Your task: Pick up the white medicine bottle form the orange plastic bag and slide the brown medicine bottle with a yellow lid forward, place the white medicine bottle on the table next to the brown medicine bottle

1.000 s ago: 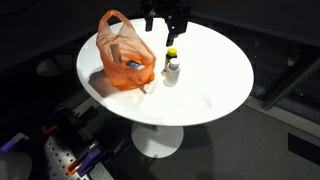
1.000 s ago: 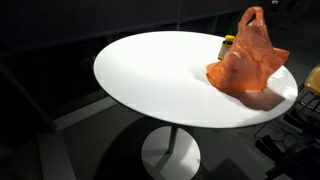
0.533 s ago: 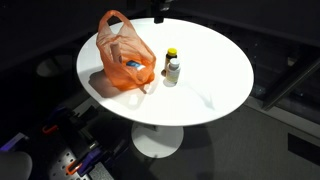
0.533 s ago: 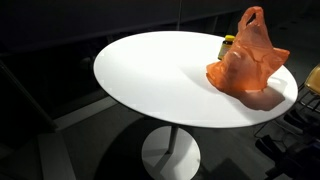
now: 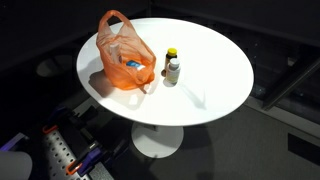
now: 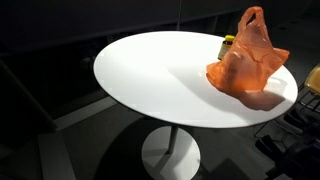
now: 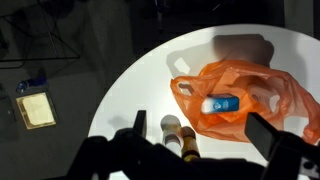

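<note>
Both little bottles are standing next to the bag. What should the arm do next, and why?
Probably just a small retreat upward. The white bottle stands on the table right beside the brown bottle, outside the orange bag, and the jaws hang open and empty above them, so the job looks done.

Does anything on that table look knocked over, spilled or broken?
Nothing stands out. The orange bag sits slumped on the white table, and the white bottle and yellow-lidded brown bottle stand upright beside it.
</note>
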You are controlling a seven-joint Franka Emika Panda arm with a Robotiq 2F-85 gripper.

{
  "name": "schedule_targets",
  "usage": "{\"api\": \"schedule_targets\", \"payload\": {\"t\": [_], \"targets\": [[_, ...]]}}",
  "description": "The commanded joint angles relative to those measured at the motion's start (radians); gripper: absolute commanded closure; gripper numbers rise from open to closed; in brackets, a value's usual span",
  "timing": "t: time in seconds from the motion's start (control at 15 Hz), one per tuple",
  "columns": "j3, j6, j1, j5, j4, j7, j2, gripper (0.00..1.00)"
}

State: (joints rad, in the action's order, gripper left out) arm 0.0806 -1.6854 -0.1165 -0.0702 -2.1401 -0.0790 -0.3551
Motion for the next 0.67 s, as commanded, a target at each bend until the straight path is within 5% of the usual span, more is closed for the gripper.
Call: {"api": "schedule_targets", "payload": {"t": [0.0, 0.6], "targets": [[-0.015, 0.026, 0.017, -0.013, -0.008, 0.04, -0.033, 0.0], [0.001, 0.01, 0.019, -0.003, -0.003, 0.017, -0.013, 0.0]]}}
